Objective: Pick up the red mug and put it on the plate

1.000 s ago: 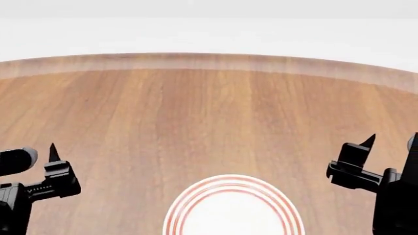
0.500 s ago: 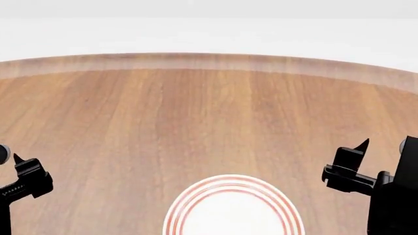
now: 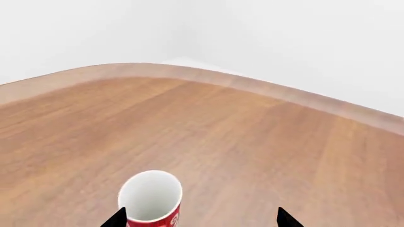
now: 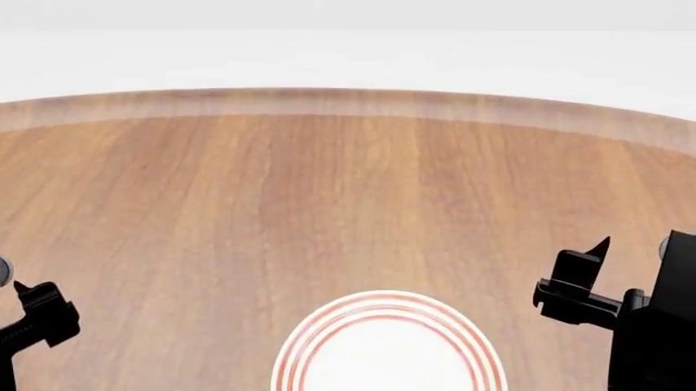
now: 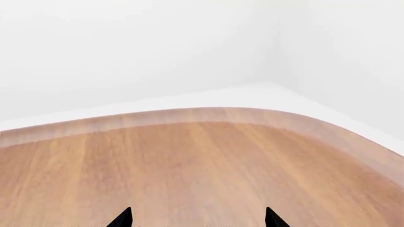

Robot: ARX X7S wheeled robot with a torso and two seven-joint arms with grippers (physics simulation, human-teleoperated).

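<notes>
The red mug (image 3: 151, 201) shows only in the left wrist view: red outside with a white pattern, white inside, standing upright on the wooden table. My left gripper (image 3: 202, 220) is open, with the mug between its fingertips, close against one fingertip (image 3: 117, 218). In the head view the left gripper (image 4: 33, 300) is at the far left edge and the mug is out of view. The plate (image 4: 386, 298), white with red rings, lies at the bottom centre, cut off by the frame. My right gripper (image 4: 588, 265) is open and empty (image 5: 197, 220) at the right of the plate.
The wooden table (image 4: 348, 187) has a rounded far edge (image 4: 348, 102) against a white wall. In the right wrist view only bare wood (image 5: 189, 161) and the curved table edge show. No other objects are in view.
My left gripper has moved left and toward the near edge in the head view, almost leaving the frame. My right gripper has shifted slightly lower and left. The plate has not moved.
</notes>
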